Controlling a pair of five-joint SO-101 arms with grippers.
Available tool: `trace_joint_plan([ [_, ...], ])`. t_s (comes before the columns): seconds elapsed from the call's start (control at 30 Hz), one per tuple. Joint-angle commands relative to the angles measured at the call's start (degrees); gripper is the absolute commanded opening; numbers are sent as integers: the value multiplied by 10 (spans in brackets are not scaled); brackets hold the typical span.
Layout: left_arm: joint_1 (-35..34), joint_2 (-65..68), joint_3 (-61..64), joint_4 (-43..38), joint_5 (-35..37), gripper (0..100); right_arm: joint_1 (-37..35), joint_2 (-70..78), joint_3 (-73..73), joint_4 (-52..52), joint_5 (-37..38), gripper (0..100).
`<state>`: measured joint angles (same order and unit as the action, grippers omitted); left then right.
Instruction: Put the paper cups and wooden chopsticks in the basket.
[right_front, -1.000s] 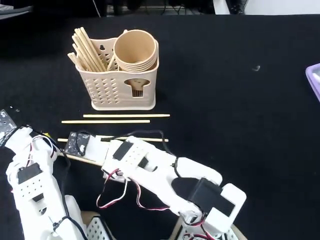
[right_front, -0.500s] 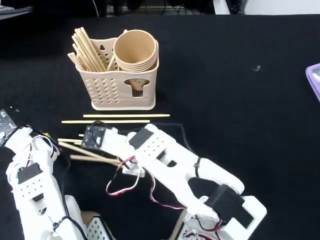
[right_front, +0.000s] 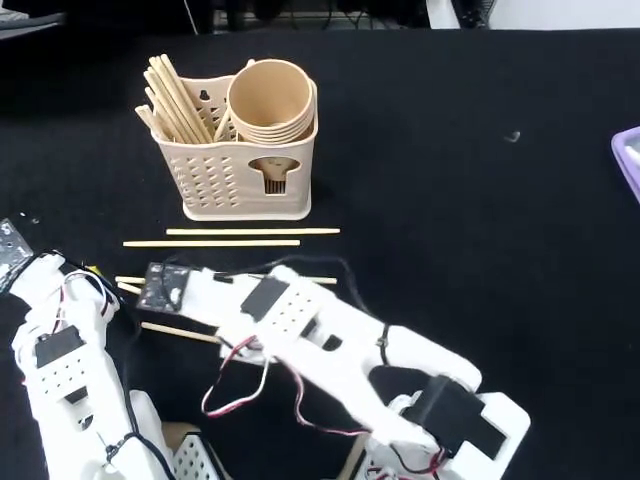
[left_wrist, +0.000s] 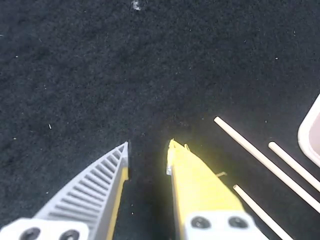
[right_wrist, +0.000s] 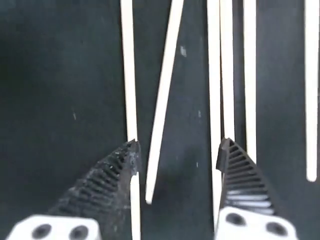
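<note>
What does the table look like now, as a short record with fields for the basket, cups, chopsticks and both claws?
basket: upright on the black table
paper cups: stacked inside the basket
chopsticks in basket: a bundle beside the cups
loose chopsticks: several lying flat in front of the basket
right claw: open, above loose chopsticks, holding none
left claw: open, above the black table

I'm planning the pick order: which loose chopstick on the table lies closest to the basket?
The chopstick just in front of the basket, lying parallel to its front wall. Every other loose one lies farther from it.
</note>
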<state>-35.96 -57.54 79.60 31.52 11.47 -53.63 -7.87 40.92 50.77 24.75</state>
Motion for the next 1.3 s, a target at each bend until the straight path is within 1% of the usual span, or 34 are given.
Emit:
trace_joint_plan([
  [0.0, 4, -11, -10, -11, -1, 137, -24, -29, 4, -37, -18, 264],
  [0.23, 4, -11, -10, -11, -1, 137, -64, -24, 3, -41, -19, 266],
  [0.43, 4, -11, -11, -11, -1, 137, -65, 59, -33, -61, -20, 266],
  [0.57, 1, -11, -11, -11, -1, 137, -62, 123, -81, -60, -52, 266],
  [0.73, 1, -11, -11, -11, -1, 137, -56, 165, -102, -58, -51, 260],
  [0.8, 1, -11, -11, -11, -1, 137, -56, 167, -102, -56, -50, 212],
  [0.9, 1, -11, -11, -11, -1, 137, -55, 167, -105, -57, -50, 31],
  [0.93, 0, -11, -11, -11, -1, 137, -55, 167, -105, -57, -50, 5],
  [0.97, 0, -11, -11, -11, -1, 137, -55, 167, -102, -56, -50, 30],
  [1.03, 0, -11, -11, -11, -1, 137, -55, 167, -102, -56, -50, 7],
  [1.27, 0, -11, -10, -11, -1, 137, -48, 130, -101, -12, -50, 10],
])
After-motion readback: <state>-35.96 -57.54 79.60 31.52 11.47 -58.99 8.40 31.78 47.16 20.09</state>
